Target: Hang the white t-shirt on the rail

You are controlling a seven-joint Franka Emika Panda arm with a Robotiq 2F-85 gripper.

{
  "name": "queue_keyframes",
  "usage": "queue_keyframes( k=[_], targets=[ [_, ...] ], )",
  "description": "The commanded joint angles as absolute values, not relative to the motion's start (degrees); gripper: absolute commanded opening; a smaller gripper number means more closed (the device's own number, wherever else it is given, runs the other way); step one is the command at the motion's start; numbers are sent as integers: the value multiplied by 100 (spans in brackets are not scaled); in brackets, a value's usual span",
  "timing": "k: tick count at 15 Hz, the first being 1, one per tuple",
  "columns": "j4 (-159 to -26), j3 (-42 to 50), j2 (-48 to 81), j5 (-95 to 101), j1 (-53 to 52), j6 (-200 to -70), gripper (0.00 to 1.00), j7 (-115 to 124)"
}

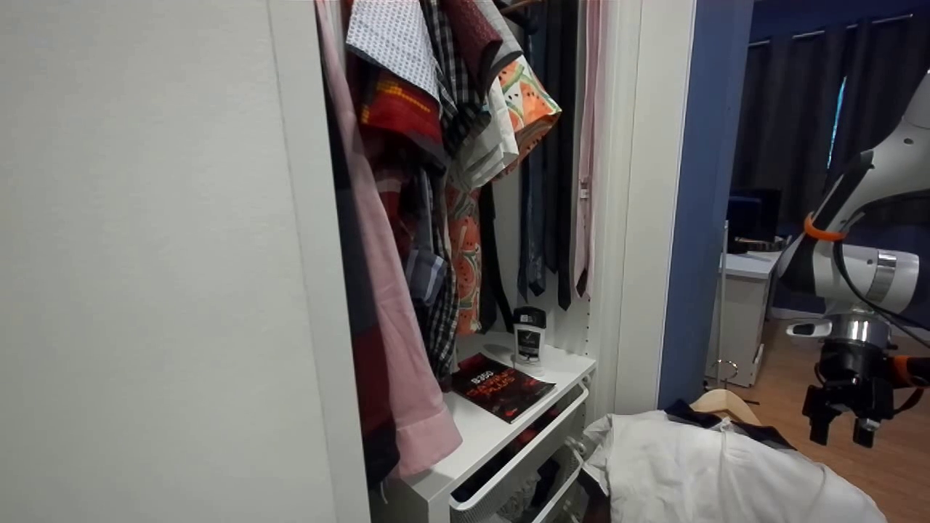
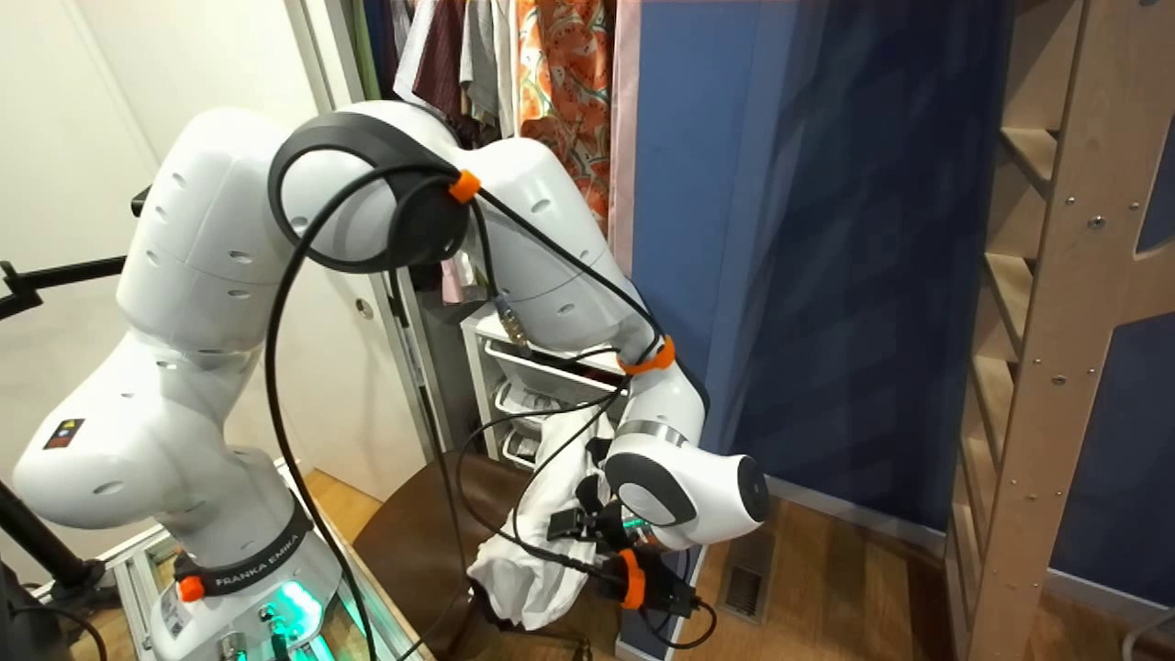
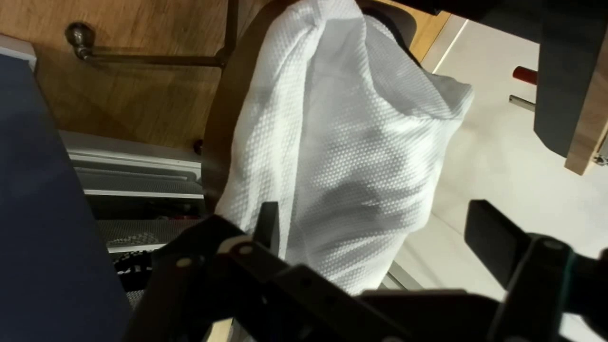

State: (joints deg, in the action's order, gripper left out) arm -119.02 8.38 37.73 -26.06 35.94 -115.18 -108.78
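Note:
Draped over a brown seat, the white t-shirt lies with its dark collar towards the wardrobe side; a light wooden hanger sticks out at the collar. My gripper points down, apart from the hanger and to the right of it in an exterior view. In the wrist view its fingers stand wide apart with nothing held, and the white t-shirt spreads beyond them. The arm covers part of the white t-shirt in an exterior view. The rail is out of view above the hanging clothes.
Several garments and ties fill the wardrobe, with a pink sleeve at the front. Below are a white drawer unit, a magazine and a deodorant stick. A blue wall and wooden ladder frame stand beside.

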Motion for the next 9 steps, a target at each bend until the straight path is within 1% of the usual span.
queue_keyframes(
  k=[1, 9],
  targets=[
    [-11819, 749, 3916, -2672, 3651, -11683, 100, -10974],
    [-11541, 582, 4268, -2785, 3822, -11827, 100, -11056]
  ],
)
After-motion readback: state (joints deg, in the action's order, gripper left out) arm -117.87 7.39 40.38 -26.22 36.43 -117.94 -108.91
